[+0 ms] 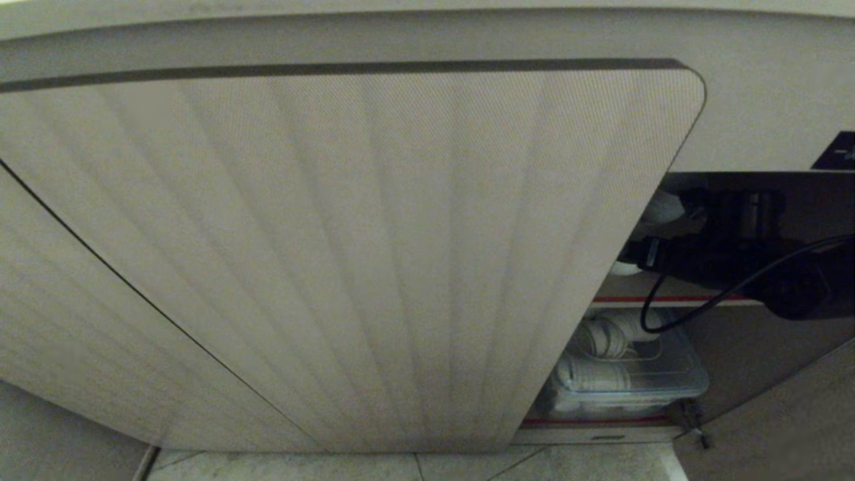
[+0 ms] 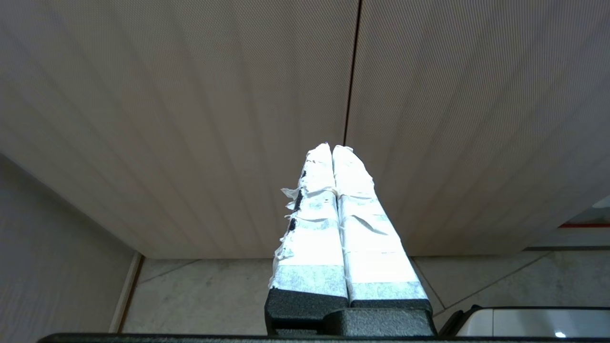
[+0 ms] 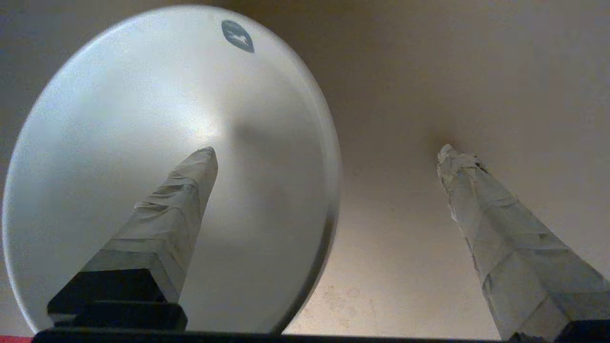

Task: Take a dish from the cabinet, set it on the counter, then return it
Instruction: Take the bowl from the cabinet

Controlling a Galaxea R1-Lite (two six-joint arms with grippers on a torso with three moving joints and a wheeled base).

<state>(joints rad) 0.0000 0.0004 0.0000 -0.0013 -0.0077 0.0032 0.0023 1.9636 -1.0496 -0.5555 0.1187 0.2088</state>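
Observation:
The cabinet stands with one beige ribbed door [image 1: 334, 254] swung open. My right arm [image 1: 735, 260] reaches into its dark upper compartment, above the red-edged shelf [image 1: 668, 298]. There the dish [image 3: 143, 119], a plain white bowl with a small blue mark, fills half of the right wrist view. My right gripper [image 3: 328, 151] is open wide and straddles the bowl's rim: one taped finger [image 3: 181, 200] lies over the bowl's inside, the other [image 3: 481, 200] is outside over the beige shelf floor. Nothing is gripped. My left gripper [image 2: 332, 147] is shut, empty and parked facing the closed ribbed doors. The counter's top is out of view.
On the lower shelf sits a clear plastic box [image 1: 628, 374] holding white dishes. A black cable [image 1: 701, 307] loops down from my right arm. A small black label [image 1: 838, 153] is at the far right. Tiled floor [image 1: 401, 467] runs below the doors.

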